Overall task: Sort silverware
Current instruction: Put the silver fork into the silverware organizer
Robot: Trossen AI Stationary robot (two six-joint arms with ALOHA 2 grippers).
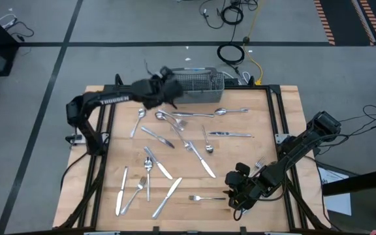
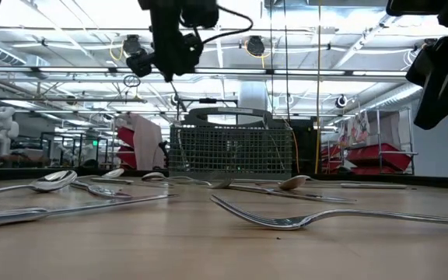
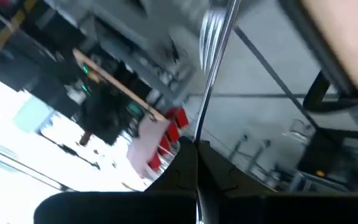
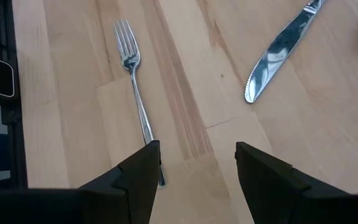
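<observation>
High view showed the left gripper (image 1: 164, 83) raised just beside the basket (image 1: 204, 91), at its left end. Its fingers were closed on a fork (image 3: 213, 59), which stood out from them, tines away from the wrist. So the step in hand was, I think, bringing this fork to the basket; the next move would call for placing it over the right compartment and then opening the fingers. Which compartment is meant, I could not tell.

The right gripper (image 1: 237, 192) was low over the table (image 1: 273, 111), well apart from the basket, near the front right corner. Its fingers (image 4: 138, 174) stood part open and held nothing. A second fork (image 4: 137, 93) lay on the wood with its handle end well below one finger, not yet between the two. A knife (image 4: 278, 46) lay near, farther from the edge.

The rest of the silverware (image 1: 175, 140) lay scattered on the table between the basket and the front edge; several pieces near the basket crossed each other, which could make a clean grip harder. Cables (image 1: 230, 52) lay on the floor behind the basket.
</observation>
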